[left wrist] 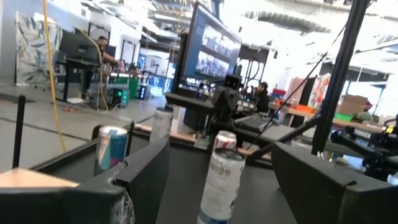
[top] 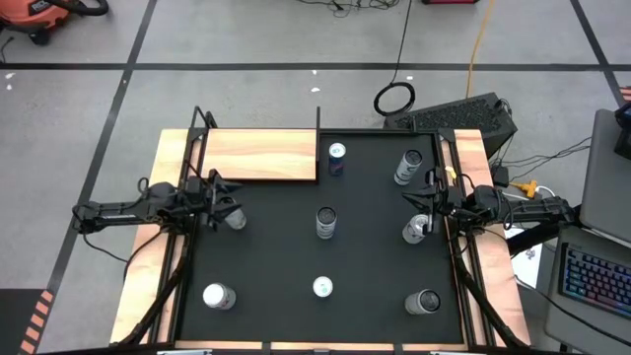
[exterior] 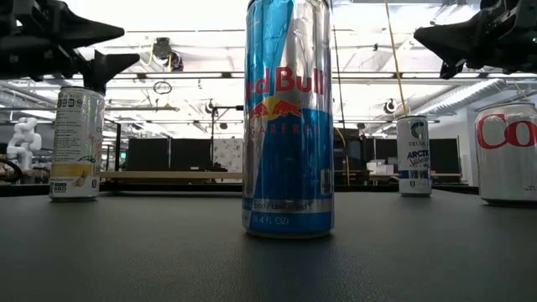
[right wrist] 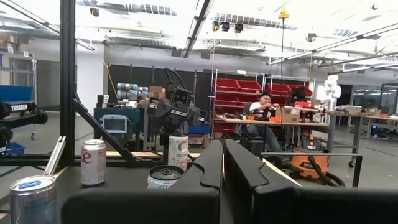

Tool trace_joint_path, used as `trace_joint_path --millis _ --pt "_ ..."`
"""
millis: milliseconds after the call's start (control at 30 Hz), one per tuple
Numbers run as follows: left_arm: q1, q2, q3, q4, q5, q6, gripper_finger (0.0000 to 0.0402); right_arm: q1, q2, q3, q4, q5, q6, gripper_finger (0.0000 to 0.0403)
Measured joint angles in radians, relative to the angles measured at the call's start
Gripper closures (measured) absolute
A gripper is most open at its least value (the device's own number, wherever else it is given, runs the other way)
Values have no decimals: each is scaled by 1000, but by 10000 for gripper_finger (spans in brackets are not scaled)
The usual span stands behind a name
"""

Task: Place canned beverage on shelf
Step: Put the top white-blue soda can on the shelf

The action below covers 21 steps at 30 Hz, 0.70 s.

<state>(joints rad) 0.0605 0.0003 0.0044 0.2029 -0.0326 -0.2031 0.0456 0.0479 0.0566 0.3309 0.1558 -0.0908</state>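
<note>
Black matting [top: 375,247] covers the table, with the shelf [top: 258,155] — a light-wood board — at its far left corner, bare. Eight cans stand scattered on the mat; the blue-topped one [top: 336,158] sits just right of the shelf. Left gripper [top: 223,205] hovers just in front of the shelf, fingers apart, by a can [top: 235,218]. Right gripper [top: 430,204], pressed together, waits well right of the shelf.

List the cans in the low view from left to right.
White and yellow can → tall blue and silver Red Bull can → small white and blue can → white can with red lettering, cut off by the picture's right edge.
</note>
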Motion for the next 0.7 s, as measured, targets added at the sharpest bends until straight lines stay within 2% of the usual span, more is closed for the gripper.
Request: trace_joint_path --millis 167,300,433,700 --pt "0 0 0 -47 0 -1 118 0 0 0 1 17 1 401" --pt "0 0 0 -58 -1 -1 118 0 0 0 1 72 64 381" --pt "0 0 0 -56 -1 -1 118 0 0 0 0 79 125 339" --pt "0 0 0 -56 -2 24 118 0 0 0 -3 79 144 226"
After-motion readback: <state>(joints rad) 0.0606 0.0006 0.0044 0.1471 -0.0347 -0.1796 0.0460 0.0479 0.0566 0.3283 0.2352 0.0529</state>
